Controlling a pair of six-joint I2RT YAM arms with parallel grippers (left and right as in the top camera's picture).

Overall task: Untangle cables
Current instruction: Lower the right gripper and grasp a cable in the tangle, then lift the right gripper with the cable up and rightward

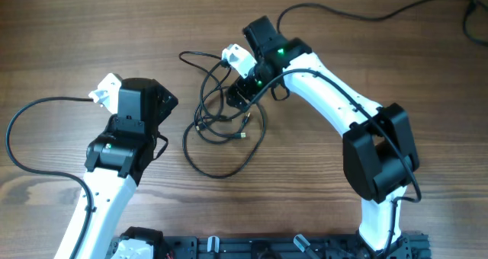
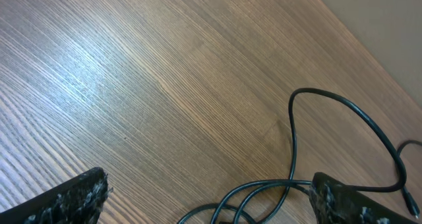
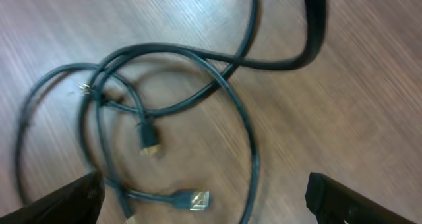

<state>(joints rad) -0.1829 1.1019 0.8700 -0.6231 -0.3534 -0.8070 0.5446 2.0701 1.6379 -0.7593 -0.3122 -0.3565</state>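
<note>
While both pairs of jaws stand wide apart, holding nothing, the right gripper (image 1: 240, 93) hovers over the cables (image 1: 221, 126) at centre frame and the left gripper (image 1: 162, 100) sits just left of them. Loops lie crossed in one heap, so untangling looks barely begun. A thick arm wire (image 3: 316, 26) hangs near them, upper right, and might snag
</note>
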